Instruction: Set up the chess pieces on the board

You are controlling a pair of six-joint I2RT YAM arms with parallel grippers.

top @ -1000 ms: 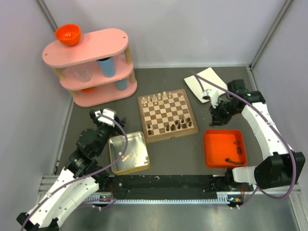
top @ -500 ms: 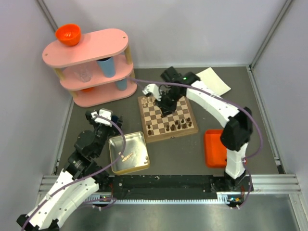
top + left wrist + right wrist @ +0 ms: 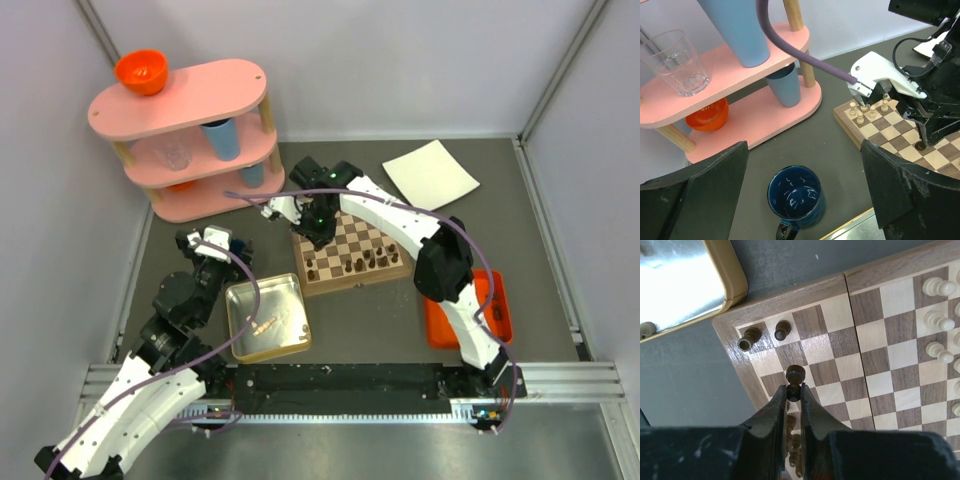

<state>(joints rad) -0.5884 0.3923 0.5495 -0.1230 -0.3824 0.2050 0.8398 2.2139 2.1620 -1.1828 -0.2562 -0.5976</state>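
My right hand [image 3: 793, 391] is shut tight on one dark chess piece [image 3: 795, 375]. It pinches the piece by its thin neck, so the round base sticks out past my fingertips and it cannot slip or tip. I hold it over the board [image 3: 790, 296], near one corner, one row in from the two dark pieces [image 3: 782, 330] that stand in the edge row. I think this spot is right because the dark men belong together on this side, while the pale pieces [image 3: 935, 319] stand in their own rows on the other side of the board. The piece does not touch the board yet. I think my next job is to lower it straight onto one square and let go gently, so I do not knock the two beside it. My left hand [image 3: 207, 243] is wide open and holds nothing; it waits off the board's left side, out of the way. The silver tin [image 3: 268, 318] just beside the board has a few small bits in it.
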